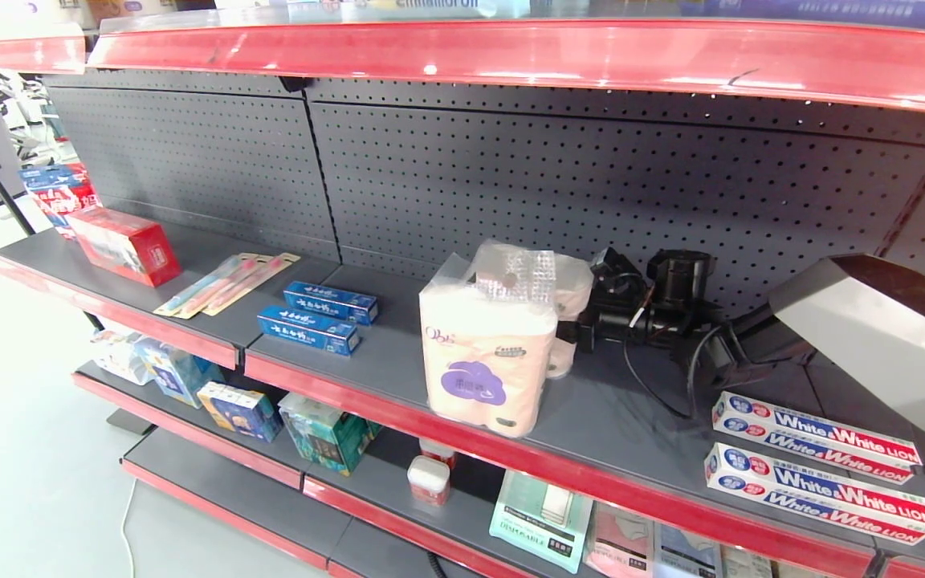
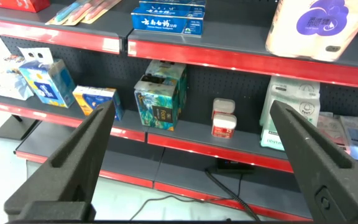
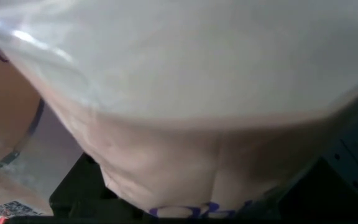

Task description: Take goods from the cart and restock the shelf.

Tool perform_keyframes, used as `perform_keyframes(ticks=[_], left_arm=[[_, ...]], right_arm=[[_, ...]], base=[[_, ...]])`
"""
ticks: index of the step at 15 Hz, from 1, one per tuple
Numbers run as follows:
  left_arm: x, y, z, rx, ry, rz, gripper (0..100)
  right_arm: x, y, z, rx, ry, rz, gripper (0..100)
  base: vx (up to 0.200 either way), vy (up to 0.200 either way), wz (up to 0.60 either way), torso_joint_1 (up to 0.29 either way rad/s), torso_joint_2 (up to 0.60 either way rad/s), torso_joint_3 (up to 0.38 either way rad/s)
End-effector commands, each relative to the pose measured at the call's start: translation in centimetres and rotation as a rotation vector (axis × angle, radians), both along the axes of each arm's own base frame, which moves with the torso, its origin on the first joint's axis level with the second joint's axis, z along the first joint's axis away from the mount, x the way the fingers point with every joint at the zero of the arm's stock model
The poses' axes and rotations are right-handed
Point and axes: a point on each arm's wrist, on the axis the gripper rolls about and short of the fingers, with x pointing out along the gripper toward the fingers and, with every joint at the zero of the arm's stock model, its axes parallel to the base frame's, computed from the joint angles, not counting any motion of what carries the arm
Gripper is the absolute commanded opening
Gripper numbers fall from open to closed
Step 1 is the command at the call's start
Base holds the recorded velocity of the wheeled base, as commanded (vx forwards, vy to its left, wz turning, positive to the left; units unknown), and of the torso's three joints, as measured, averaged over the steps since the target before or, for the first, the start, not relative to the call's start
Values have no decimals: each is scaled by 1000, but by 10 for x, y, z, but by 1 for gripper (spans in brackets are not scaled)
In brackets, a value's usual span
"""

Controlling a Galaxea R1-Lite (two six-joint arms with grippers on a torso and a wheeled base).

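**Premises:** retail shop, toiletries aisle.

**Fixture:** tiered display shelf [image 1: 398, 353] with a red price rail [image 1: 511, 449] along each front edge and a perforated back panel [image 1: 511, 185].

**Stock, located from the toilet-roll pack [image 1: 482, 353]:**
- blue toothpaste boxes [image 1: 310, 330], paired, just to its left
- carded toothbrushes [image 1: 226, 285] and a red box [image 1: 124, 245], farther left
- white toothpaste boxes [image 1: 820, 470], paired, to its right
- blue carton [image 1: 239, 411] and green carton [image 1: 326, 433], on the tier below it, to the left

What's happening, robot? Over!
Left tool open, empty. Right tool against toilet paper pack, upright on shelf. White toothpaste boxes nearby, paired.
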Motion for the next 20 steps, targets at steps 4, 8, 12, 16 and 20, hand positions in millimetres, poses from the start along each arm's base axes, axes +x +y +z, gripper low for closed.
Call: perform_keyframes(ticks=[4,8,12,16,20], left_arm=[[0,0,0,0,2,-1,100],[0,0,0,0,1,-1,100],[0,0,0,0,1,-1,100],[0,0,0,0,2,-1,100],[0,0,0,0,1,-1,100]], right_arm=[[0,-3,-1,0,-7,20,0],[-2,-1,-3,-10,-9,21,0],[-2,2,-3,-12,-10,26,100],[-3,-1,4,-7,-22,24,100],[-15,-12,12,-10,-5,6,100]], base=[[0,0,0,0,0,0],[0,0,0,0,0,0],[0,0,0,0,0,0],[0,0,0,0,0,0],[0,0,0,0,0,0]])
